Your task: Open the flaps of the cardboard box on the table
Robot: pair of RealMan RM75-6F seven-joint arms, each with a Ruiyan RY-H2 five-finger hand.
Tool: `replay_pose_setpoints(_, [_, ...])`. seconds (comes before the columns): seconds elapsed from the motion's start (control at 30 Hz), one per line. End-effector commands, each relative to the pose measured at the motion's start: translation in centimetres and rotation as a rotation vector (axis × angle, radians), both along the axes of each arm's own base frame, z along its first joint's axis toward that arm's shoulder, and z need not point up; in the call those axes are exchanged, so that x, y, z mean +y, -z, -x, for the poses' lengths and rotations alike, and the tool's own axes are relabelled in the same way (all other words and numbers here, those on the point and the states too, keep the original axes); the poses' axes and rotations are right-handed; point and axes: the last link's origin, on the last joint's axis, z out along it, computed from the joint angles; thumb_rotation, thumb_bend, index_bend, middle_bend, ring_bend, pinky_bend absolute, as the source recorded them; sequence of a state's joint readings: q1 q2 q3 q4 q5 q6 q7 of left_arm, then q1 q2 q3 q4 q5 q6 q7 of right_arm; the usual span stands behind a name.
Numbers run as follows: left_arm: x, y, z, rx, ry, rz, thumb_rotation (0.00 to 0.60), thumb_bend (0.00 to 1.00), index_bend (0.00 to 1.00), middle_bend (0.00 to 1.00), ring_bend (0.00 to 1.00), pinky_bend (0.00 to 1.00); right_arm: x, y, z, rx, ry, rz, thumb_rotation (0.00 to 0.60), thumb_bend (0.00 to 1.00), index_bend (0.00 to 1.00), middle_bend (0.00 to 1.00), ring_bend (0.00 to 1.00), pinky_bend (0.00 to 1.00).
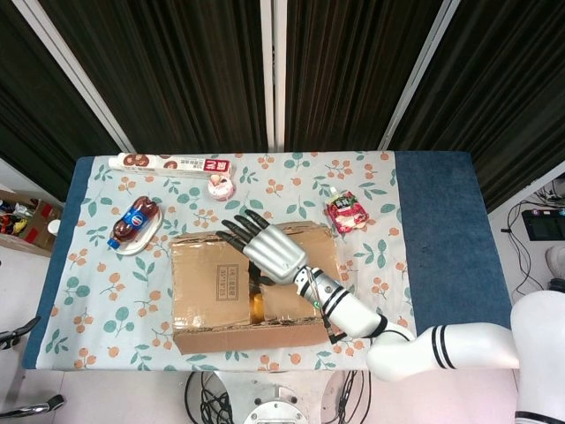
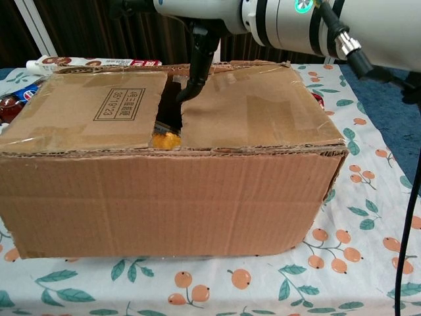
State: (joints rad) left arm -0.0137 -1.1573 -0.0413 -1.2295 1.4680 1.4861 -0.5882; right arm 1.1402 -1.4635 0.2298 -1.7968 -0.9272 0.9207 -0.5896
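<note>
Robot data-collection lab or studio setup, not a home. Black pleated curtains [image 1: 185,71] with white metal frame poles [image 1: 273,75] wall off the back. Staged table with orange-fruit patterned tablecloth [image 1: 291,181] over blue cover [image 1: 441,230]. Loose black cables [image 1: 530,256] on pale floor at right, cluttered brown carton [image 1: 22,221] at left.

Bright even overhead light, sharp, soft shadows

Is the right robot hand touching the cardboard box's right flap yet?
Touching. In the chest view a dark finger of the right robot hand reaches down onto the inner edge of the right flap, at the gap.
</note>
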Motion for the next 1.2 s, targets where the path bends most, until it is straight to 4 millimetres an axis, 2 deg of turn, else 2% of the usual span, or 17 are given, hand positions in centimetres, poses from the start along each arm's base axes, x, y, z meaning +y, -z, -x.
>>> replay_pose_setpoints(0.03, [-0.1, -0.1, 0.3, -0.001, -0.009, -0.005, 0.429, 0.00, 0.00, 0.08, 0.07, 0.16, 0.2, 1.0, 0.2, 0.018, 0.004, -0.014, 0.600, 0.03, 0.00, 0.00, 0.00, 0.00])
replay_pose_setpoints(0.2, [-0.4, -0.3, 0.8, -0.002, -0.019, -0.014, 0.430, 0.00, 0.00, 0.08, 0.07, 0.16, 0.5, 2.4, 0.1, 0.020, 0.010, -0.030, 0.600, 0.03, 0.00, 0.00, 0.00, 0.00])
replay_pose_setpoints(0.43, [-0.8, -0.5, 1.4, 0.007, -0.029, -0.023, 0.426, 0.00, 0.00, 0.08, 0.07, 0.16, 0.9, 3.6, -1.2, -0.096, 0.043, -0.007, 0.600, 0.04, 0.00, 0.00, 0.00, 0.00])
replay_pose_setpoints(0.73, [-0.9, -0.6, 1.7, 0.004, -0.029, -0.026, 0.431, 0.00, 0.00, 0.08, 0.07, 0.16, 0.2, 2.5, -2.9, -0.230, 0.047, 0.053, 0.600, 0.09, 0.00, 0.00, 0.00, 0.00])
replay_pose_setpoints(0.93, [-0.9, -0.5, 1.7, 0.001, -0.026, -0.025, 0.436, 0.00, 0.00, 0.08, 0.07, 0.16, -0.1, 1.1, -5.3, -0.291, 0.013, 0.064, 0.600, 0.08, 0.00, 0.00, 0.00, 0.00])
replay_pose_setpoints(1.2, [-1.0, -0.8, 1.8, 0.003, -0.031, -0.029, 0.439, 0.00, 0.00, 0.08, 0.07, 0.16, -0.1, 1.0, -8.8, -0.332, -0.029, 0.063, 0.600, 0.08, 0.00, 0.00, 0.00, 0.00])
